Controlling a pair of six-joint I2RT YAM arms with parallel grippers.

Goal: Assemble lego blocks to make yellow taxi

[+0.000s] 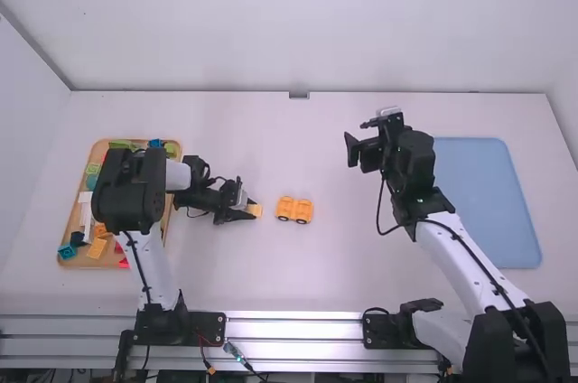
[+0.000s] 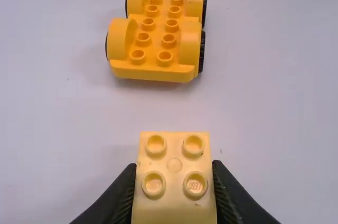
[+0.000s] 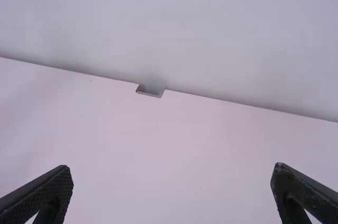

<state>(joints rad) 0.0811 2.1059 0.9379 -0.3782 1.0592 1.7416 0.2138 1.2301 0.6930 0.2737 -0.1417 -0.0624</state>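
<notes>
And the left gripper [image 2: 174, 195] has the yellow block [image 2: 174, 166] clamped between its fingers, studs up, just beside the wheeled yellow base [image 2: 156, 42] on the table! Best to square it over the studs, then press straight down. Right gripper [image 3: 171, 182]: jaws apart, seemingly empty.

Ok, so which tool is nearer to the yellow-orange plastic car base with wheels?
Left. The left tool, shut on a pale yellow plastic block, is just left of the car base; the right tool, open, is farther off to its right and farther forward.
</notes>
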